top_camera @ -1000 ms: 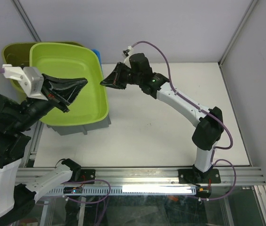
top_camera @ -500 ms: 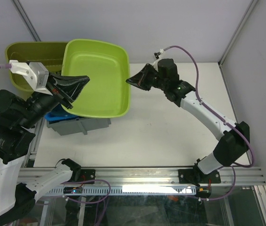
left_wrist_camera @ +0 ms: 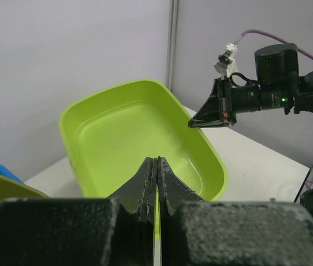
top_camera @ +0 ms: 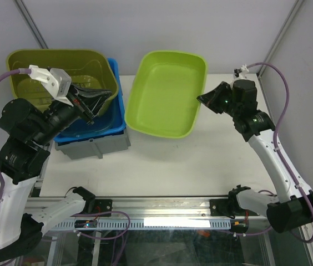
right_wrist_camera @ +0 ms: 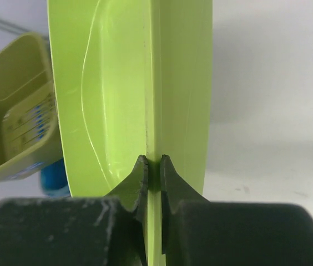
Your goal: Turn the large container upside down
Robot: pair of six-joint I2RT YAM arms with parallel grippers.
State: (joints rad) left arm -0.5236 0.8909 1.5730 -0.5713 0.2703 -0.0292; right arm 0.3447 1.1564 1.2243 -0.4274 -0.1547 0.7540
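Observation:
The large lime-green container [top_camera: 165,94] hangs over the middle of the table, tilted, with its open side facing up toward the camera. My right gripper [top_camera: 202,100] is shut on its right rim; in the right wrist view the fingers [right_wrist_camera: 154,160] pinch the thin rim of the container [right_wrist_camera: 117,83]. My left gripper [top_camera: 114,93] is shut and empty over the blue bin, a short way left of the container's left rim. In the left wrist view its fingers [left_wrist_camera: 157,160] are closed, with the container [left_wrist_camera: 129,127] beyond them and the right gripper [left_wrist_camera: 192,123] at its far rim.
An olive-green tub [top_camera: 51,66] stands at the back left, nested with a blue bin [top_camera: 98,124] and a grey bin [top_camera: 95,147] below it. White walls and frame posts close off the back and the right side.
The right gripper has carried the container to the right, off the stacked bins and over the middle of the table. The left gripper has let go of its left rim and stayed over the bins.

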